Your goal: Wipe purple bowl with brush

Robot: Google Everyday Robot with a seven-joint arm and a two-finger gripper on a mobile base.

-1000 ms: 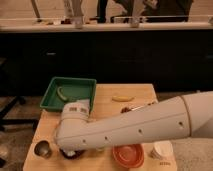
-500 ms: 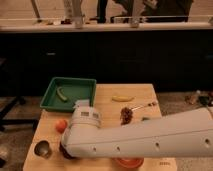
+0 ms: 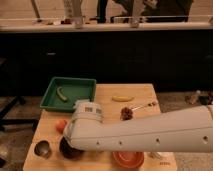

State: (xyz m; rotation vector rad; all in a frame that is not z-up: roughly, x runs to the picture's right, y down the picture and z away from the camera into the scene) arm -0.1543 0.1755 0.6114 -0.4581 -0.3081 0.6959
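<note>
Nearest the camera, the white arm [image 3: 150,132] is stretched across the front of the wooden table [image 3: 135,97] from the right edge toward the left, and much of the front of the tabletop is covered by it. The gripper is hidden beneath the arm's rounded end, above the purple bowl [image 3: 67,150]; it is clenched, but whether it is grasping anything thin cannot be told. Only the left part of the purple bowl is seen, at the front left of the table, under the arm. The brush is not made out. Just left of the bowl a small metal cup [image 3: 42,148] is stood, and an orange bowl [image 3: 129,159] is partly shown below the arm, at the front edge. A small orange-red object [image 3: 60,125] is seen beside the arm. Farther back, a reddish-brown bristly clump on a thin stick [image 3: 127,113] and a yellow banana-like piece [image 3: 122,98] are laid, and a green tray [image 3: 70,93] holding a small green item [image 3: 61,94] is set at the far left.
</note>
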